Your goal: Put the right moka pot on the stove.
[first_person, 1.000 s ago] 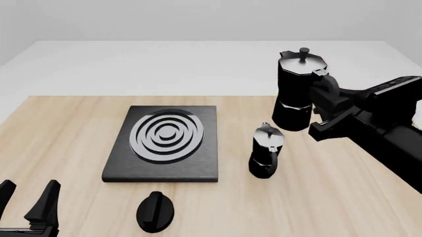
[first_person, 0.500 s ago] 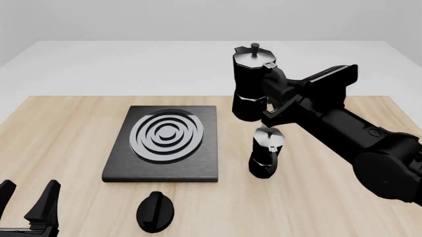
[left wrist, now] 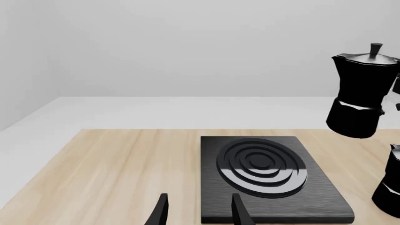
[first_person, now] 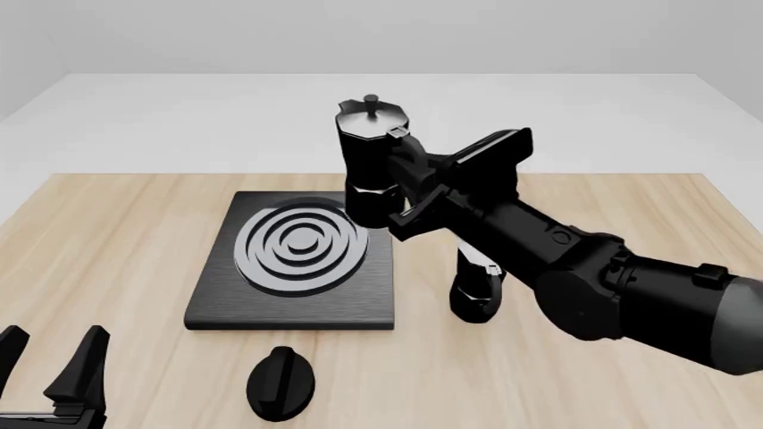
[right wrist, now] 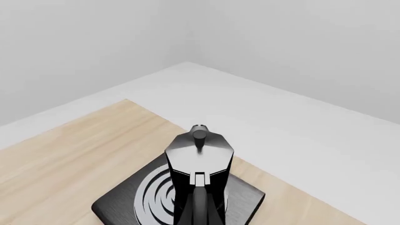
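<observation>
Front view is showing the right gripper (first_person: 412,183) clamping the handle of the right moka pot (first_person: 372,161), holding it upright in the air over the stove's (first_person: 298,304) right far edge. Another moka pot (first_person: 477,290) is standing on the table (first_person: 120,232) just right of the stove. Left gripper (first_person: 50,375) is resting spread apart, holding nothing
</observation>
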Available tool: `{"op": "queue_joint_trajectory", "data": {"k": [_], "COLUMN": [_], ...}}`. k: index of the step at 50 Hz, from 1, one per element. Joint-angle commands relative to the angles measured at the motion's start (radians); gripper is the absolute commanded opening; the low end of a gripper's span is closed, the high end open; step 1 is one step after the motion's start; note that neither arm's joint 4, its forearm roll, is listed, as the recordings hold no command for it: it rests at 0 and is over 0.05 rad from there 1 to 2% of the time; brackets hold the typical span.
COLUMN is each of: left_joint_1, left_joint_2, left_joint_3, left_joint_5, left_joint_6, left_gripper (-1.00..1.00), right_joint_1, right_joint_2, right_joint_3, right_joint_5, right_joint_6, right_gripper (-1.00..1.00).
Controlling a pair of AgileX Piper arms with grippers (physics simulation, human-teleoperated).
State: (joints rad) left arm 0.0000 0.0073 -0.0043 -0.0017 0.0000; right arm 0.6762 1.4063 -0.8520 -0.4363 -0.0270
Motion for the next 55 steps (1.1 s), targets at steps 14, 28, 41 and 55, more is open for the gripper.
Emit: {"op": "queue_joint_trajectory", "data": {"k": [14,28,41,55], "left_joint_1": [0.0,0.0,0.0,0.0], "left_joint_2": [0.0,0.0,0.0,0.0], "left_joint_3": [0.0,0.0,0.0,0.0], "left_joint_5": [0.0,0.0,0.0,0.0], "left_joint_6": [0.0,0.0,0.0,0.0], "left_gripper": [1.0,1.0,1.0,1.0], "right_joint_1": [0.073,0.089,0.097,0.099], "right_joint_2": [0.238,0.377,0.504,0.606], "right_joint_3": [-0.148,-0.201,-0.296,-0.393], "right_joint_5": [-0.123,-0.192,-0.211,-0.213], "right_joint_6": [-0.002,0.009,0.005,0.004], "right_gripper": [-1.0,-1.0,-1.0,-1.0]}}
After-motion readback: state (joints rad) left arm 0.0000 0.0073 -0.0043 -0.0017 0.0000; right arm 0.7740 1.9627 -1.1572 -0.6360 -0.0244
